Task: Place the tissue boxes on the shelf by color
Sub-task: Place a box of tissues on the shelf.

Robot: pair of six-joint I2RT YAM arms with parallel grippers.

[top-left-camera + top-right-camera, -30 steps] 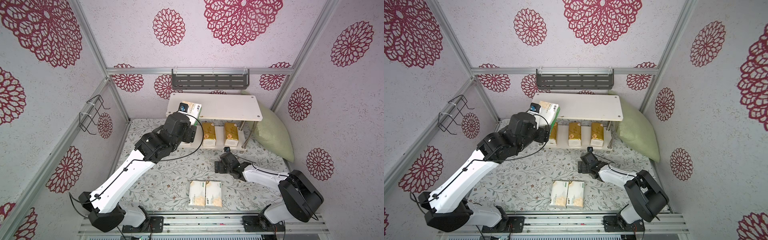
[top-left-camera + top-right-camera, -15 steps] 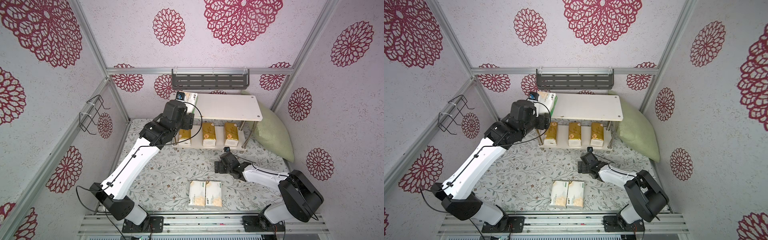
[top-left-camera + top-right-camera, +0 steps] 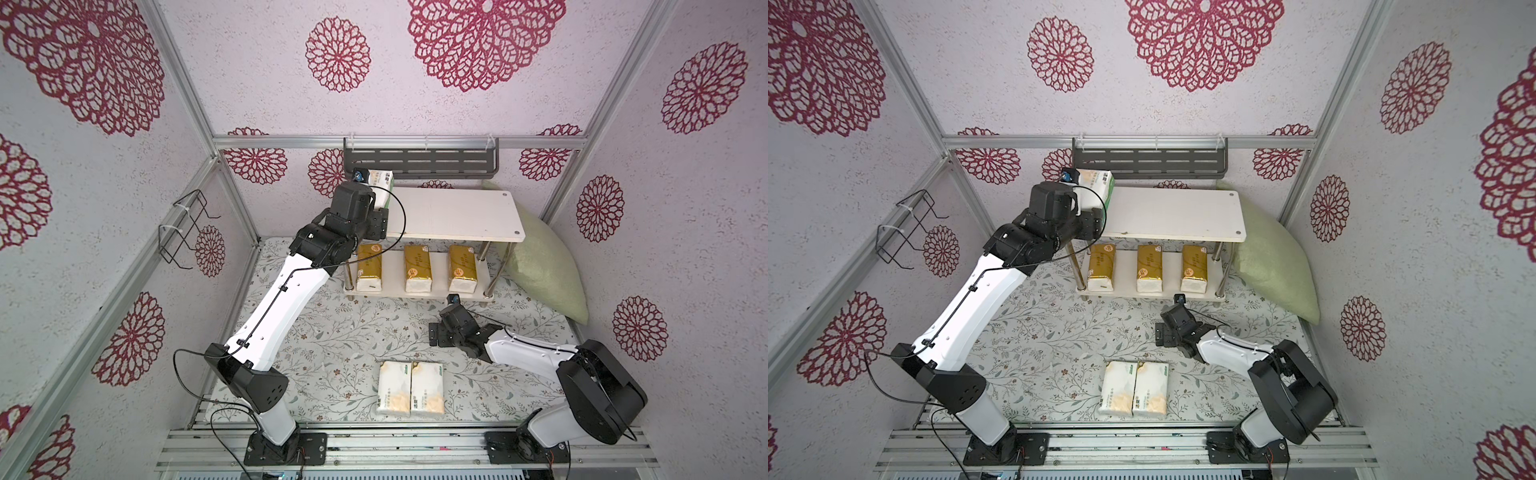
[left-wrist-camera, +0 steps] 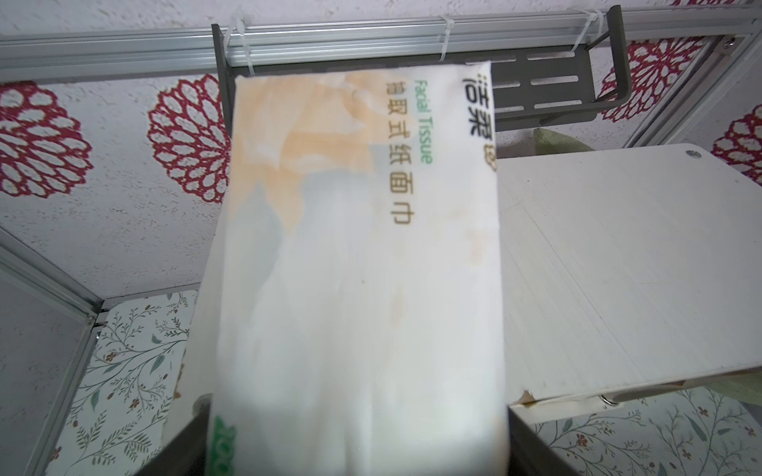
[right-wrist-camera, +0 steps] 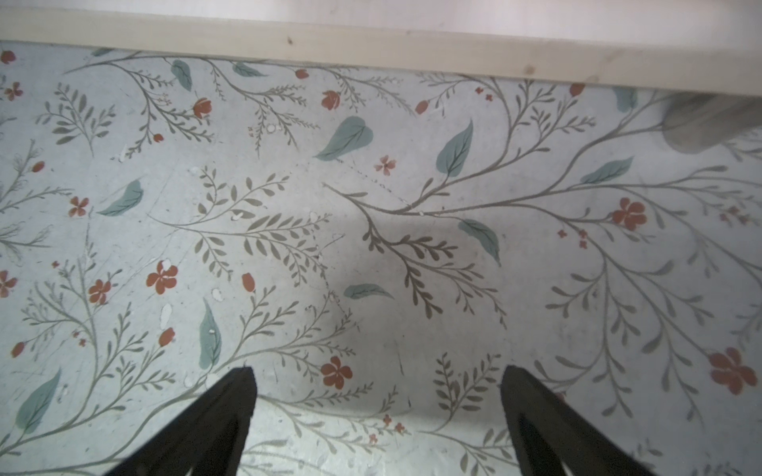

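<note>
The shelf point(image 3: 453, 216) stands at the back on chrome posts. Three gold tissue boxes point(image 3: 417, 266) lie side by side on its lower board. My left gripper point(image 4: 358, 445) is shut on a white tissue box point(image 4: 363, 247) with orange blotches and green lettering. It holds this box point(image 3: 380, 185) over the left end of the top board point(image 4: 618, 268); whether the box touches the board I cannot tell. Two more white tissue boxes point(image 3: 409, 388) lie together on the floral mat near the front. My right gripper point(image 5: 377, 391) point(image 3: 1160, 334) is open and empty, low over the mat in front of the shelf.
A dark grey slotted rack point(image 3: 419, 160) hangs on the back wall just above the shelf. A black wire holder point(image 3: 183, 228) is fixed to the left wall. A pale green pillow point(image 3: 544, 266) leans against the shelf's right side. Patterned walls close in three sides.
My left arm has moved the white box from the shelf's front left corner back over the top board's left end. The right arm has stayed still.
</note>
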